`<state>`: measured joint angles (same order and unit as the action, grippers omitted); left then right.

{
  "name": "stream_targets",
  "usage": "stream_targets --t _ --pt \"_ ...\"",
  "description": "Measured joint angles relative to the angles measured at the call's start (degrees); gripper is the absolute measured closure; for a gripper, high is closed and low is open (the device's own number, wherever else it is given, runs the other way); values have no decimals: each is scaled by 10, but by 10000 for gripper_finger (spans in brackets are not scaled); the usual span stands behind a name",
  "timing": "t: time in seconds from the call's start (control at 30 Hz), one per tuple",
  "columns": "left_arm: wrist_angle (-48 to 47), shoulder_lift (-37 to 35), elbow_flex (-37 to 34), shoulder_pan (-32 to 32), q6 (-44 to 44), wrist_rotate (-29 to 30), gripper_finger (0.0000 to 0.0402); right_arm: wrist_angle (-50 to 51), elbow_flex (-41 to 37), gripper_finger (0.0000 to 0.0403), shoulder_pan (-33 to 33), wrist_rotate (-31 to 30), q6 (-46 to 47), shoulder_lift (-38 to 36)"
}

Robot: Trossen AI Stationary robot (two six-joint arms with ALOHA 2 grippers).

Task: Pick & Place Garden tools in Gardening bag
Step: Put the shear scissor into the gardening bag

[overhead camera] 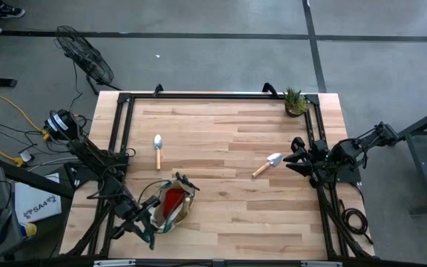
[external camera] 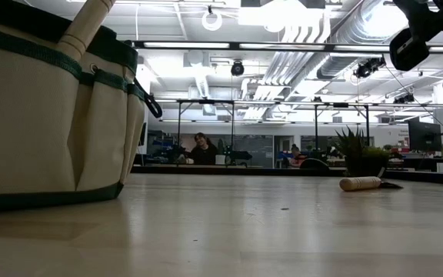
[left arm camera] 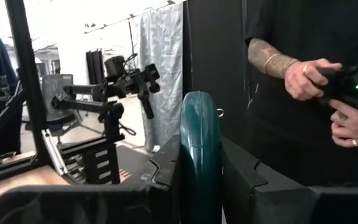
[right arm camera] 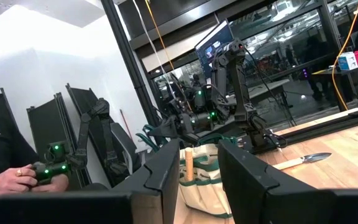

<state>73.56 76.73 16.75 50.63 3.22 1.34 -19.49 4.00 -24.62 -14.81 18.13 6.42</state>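
The beige gardening bag [overhead camera: 170, 208] with green trim stands near the table's front left; it fills the left of the low view [external camera: 52, 115]. A red cloth [overhead camera: 173, 199] and a wooden handle [right arm camera: 189, 164] show inside it. My left gripper [overhead camera: 145, 231] is just left of the bag, shut on a dark green pruner handle [left arm camera: 199, 155]. One trowel [overhead camera: 158, 150] lies flat left of centre. A second trowel [overhead camera: 267, 165] lies flat at right of centre. My right gripper [overhead camera: 296, 157] is open and empty beside that trowel's blade. My left gripper pinches the pruner's dark green handle [left arm camera: 199, 186] between its two fingers [left arm camera: 166, 171]. The fingers lie about level, pointing toward the table's front edge, across the handle. The handle's rounded end [left arm camera: 199, 102] sticks up past the fingers; the rest of the pruner is hidden below them.
A small potted plant [overhead camera: 296, 101] stands at the far right corner, also in the low view [external camera: 356, 150]. A black frame [overhead camera: 213, 95] runs round the table's edges. A person's hands [left arm camera: 319, 78] hold a controller beyond the table's front edge. The table's middle is bare wood.
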Motion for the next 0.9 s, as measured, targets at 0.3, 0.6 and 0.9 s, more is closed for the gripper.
stream_targets --t 0.3,0.6,0.9 --pt "-22 0 0 0 24 39 333 0 0 300 0 0 0 0" --pt "-45 0 0 0 24 59 333 0 0 300 0 0 0 0" --pt "-77 0 0 0 20 86 333 0 0 300 0 0 0 0"
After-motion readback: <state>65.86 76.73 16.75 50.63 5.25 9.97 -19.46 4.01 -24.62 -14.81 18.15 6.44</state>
